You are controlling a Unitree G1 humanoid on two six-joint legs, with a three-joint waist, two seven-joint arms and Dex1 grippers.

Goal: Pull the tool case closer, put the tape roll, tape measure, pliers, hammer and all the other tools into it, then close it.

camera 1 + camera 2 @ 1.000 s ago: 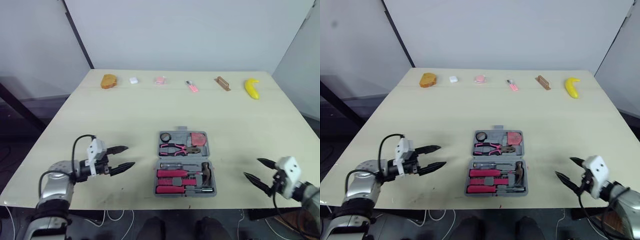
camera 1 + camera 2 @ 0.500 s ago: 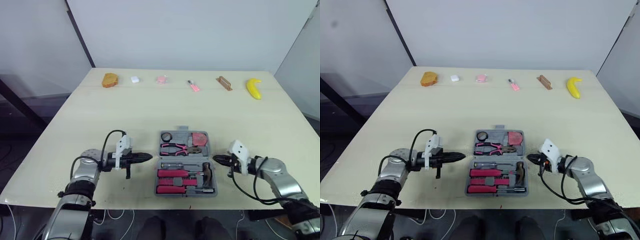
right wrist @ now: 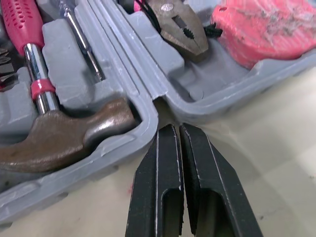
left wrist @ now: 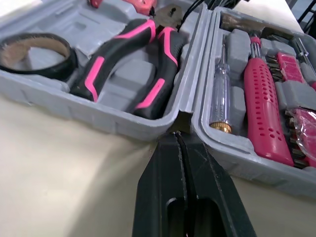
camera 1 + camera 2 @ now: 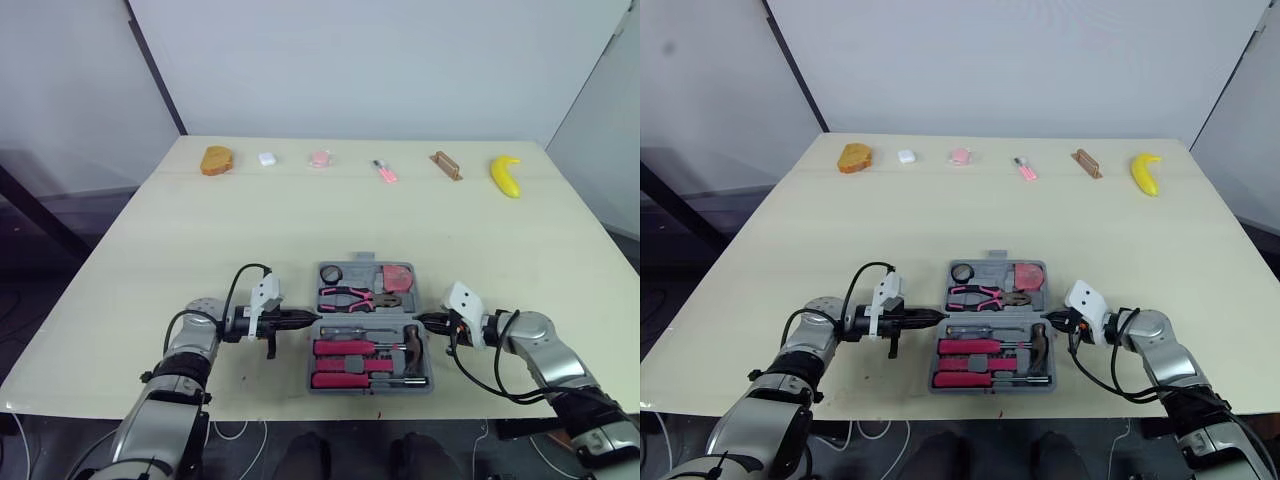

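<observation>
The grey tool case [image 5: 368, 313] lies open at the table's front centre. Its far half holds the black tape roll [image 5: 331, 273], the pink-handled pliers [image 5: 355, 297] and the red tape measure [image 5: 397, 275]. In the near half are red-handled screwdrivers [image 4: 261, 94] and the hammer [image 3: 64, 133]. My left gripper [image 5: 300, 317] is shut, its tip [image 4: 177, 136] at the left end of the case's hinge. On the other side my right gripper [image 5: 425, 320] is also shut, with its tip [image 3: 176, 129] at the right end of the hinge. Neither holds anything.
Along the table's far edge lie an orange bread-like item [image 5: 217, 161], a small white object [image 5: 266, 159], two pink items [image 5: 320, 160] [image 5: 383, 172], a brown block [image 5: 445, 166] and a banana [image 5: 505, 176]. Bare tabletop surrounds the case.
Both arms have swung inward from the table's front corners to the case's two sides. Both grippers went from open to shut.
</observation>
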